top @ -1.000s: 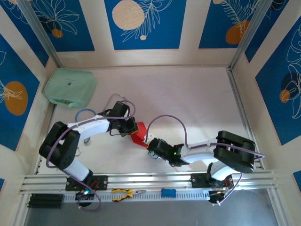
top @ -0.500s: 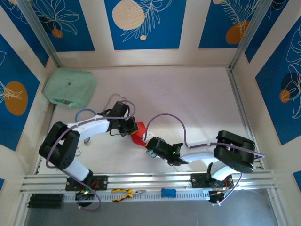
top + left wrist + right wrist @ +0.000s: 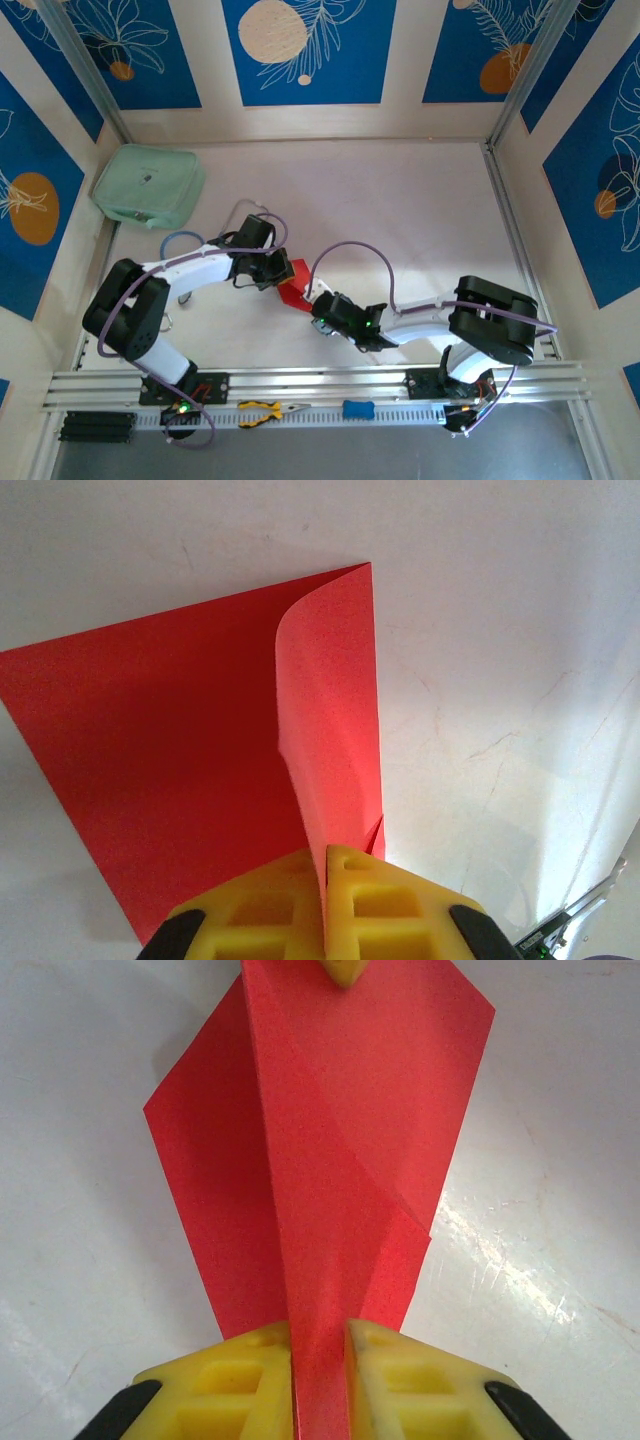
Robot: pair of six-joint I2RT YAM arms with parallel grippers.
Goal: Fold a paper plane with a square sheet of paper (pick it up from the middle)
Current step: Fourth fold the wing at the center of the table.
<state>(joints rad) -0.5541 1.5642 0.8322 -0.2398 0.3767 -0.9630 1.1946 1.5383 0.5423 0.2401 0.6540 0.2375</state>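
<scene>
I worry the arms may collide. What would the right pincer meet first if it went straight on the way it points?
The right pincer would first push into the square sheet of paper between its fingers. Just beyond, a yellow fingertip of the left pincer seems in line, though depth is unclear.

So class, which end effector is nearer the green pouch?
The left end effector, holding the red paper on the pouch's side; the right end effector is part open around the other.

square sheet of paper (image 3: 292,288) mostly covered overhead, corners cropped
</scene>
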